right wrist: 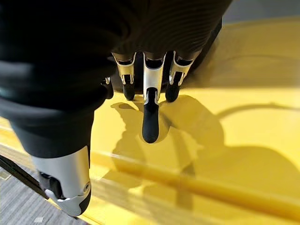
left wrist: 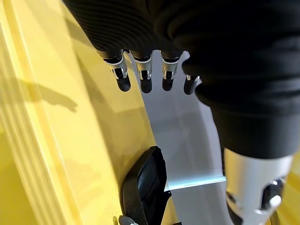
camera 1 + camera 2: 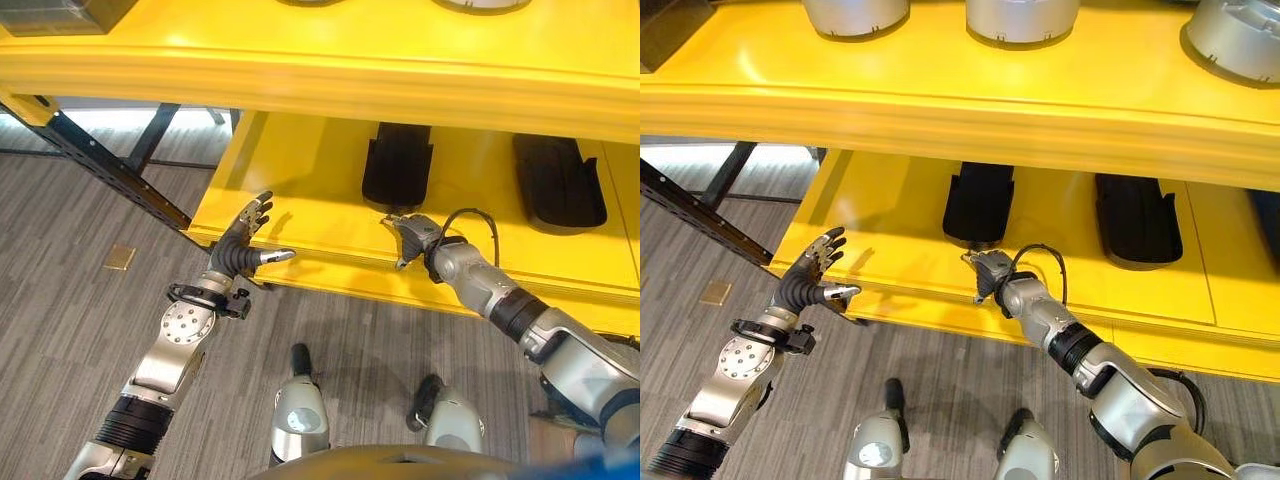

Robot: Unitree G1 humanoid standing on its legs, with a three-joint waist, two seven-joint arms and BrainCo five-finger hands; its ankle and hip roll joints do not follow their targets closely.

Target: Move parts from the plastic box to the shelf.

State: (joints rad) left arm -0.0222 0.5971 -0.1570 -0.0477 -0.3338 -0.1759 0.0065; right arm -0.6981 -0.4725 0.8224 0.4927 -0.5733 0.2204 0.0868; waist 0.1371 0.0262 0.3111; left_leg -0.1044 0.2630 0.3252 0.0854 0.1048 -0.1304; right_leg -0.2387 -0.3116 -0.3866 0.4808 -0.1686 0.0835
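A yellow shelf (image 3: 300, 205) has black moulded parts on its lower level, one (image 3: 397, 165) at the middle and another (image 3: 558, 182) further right. My right hand (image 3: 412, 238) hovers over the lower level's front strip, just in front of the middle black part, with relaxed fingers (image 1: 151, 117) and nothing in them. My left hand (image 3: 240, 250) is raised at the shelf's left front corner, open, with spread fingers (image 2: 140, 80) and an empty palm. The left wrist view looks along the shelf to that middle black part (image 2: 145, 187).
The shelf's upper level (image 3: 970, 70) juts out above both hands and carries three round silver parts (image 3: 855, 15). A black metal brace (image 3: 110, 165) slants along the shelf's left side. A small brass plate (image 3: 120, 257) lies in the grey carpet.
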